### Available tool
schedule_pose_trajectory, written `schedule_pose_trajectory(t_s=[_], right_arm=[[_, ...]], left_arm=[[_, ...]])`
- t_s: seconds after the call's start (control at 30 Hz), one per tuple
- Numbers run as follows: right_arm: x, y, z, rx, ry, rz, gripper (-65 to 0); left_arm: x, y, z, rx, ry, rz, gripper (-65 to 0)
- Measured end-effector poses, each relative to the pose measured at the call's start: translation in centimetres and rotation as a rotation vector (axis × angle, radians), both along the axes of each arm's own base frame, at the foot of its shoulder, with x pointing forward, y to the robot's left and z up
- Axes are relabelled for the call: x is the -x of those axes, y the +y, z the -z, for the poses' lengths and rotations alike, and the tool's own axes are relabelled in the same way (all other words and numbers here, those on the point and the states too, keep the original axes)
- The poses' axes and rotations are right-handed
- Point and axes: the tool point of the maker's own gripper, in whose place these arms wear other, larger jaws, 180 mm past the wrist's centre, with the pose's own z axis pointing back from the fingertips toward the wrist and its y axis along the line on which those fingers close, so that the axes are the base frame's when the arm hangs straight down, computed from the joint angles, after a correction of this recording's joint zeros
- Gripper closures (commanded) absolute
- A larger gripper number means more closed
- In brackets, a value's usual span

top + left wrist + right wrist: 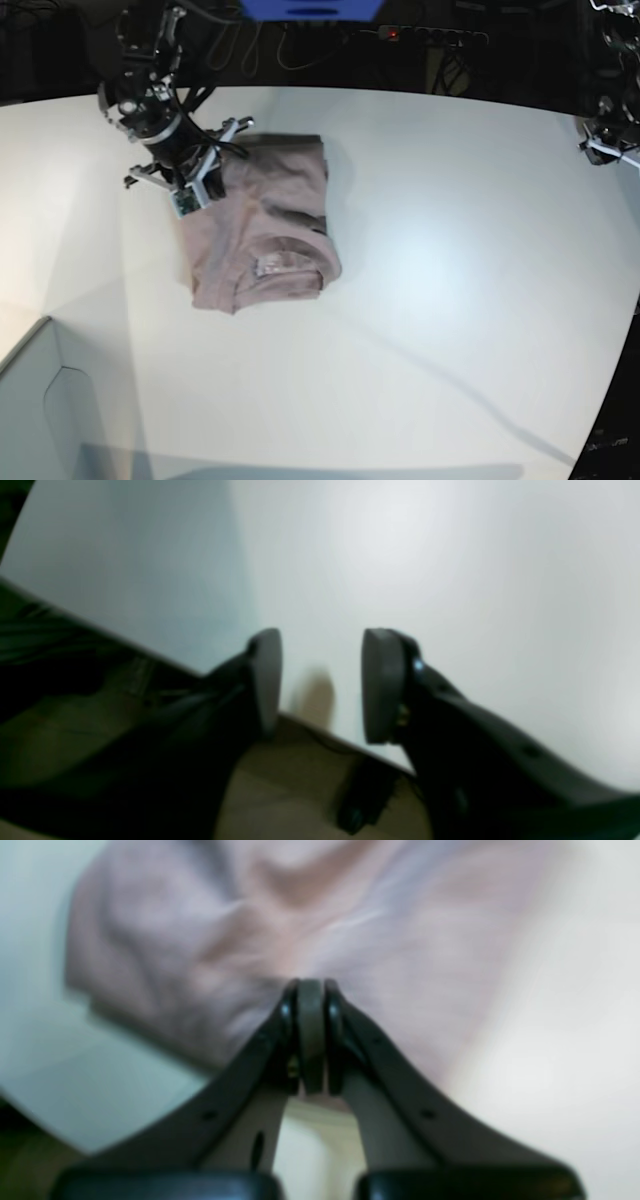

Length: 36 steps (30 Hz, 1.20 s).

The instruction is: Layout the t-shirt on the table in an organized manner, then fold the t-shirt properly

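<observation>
The dusty mauve t-shirt (268,215) lies bunched and partly doubled over on the far left part of the white table (450,260), its pale neck label (270,265) facing up. My right gripper (197,188) sits at the shirt's far left edge. In the right wrist view its jaws are closed (311,990), with the wrinkles of the shirt (250,930) converging at the tips, so it appears shut on the fabric. My left gripper (322,650) is open and empty over the table's edge (150,650). In the base view it is at the far right (605,140), away from the shirt.
A pale box corner (40,400) stands at the front left. Dark cables and equipment (300,40) run behind the table's far edge. Floor and dark hardware (360,790) lie beyond the table edge below my left gripper.
</observation>
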Motion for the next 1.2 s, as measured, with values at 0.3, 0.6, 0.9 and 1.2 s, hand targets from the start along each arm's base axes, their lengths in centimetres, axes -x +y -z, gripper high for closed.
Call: schedule_pose_trajectory(t_s=[0.3,0.6,0.9,1.2], right_arm=[[7.2,-0.3,-3.6,-0.04,-0.006,0.032,0.0],[19.3,-0.4,3.7,-0.163,0.361,0.142,0.0],[24.4,1.0,15.2,-0.336,0.614,0.385,0.0],[27.9,-1.7,22.1,-0.114,0.552,0.678,0.0]], left_arm=[[7.0,-3.3,0.8,0.032,0.046,-0.06,0.0],[14.4,-8.5,7.1,0.068,0.318,0.019,0.0],[19.3,-15.4,18.6,0.101,0.506,0.206,0.0],[20.3,-17.7,22.7,0.16,0.528,0.215,0.0]])
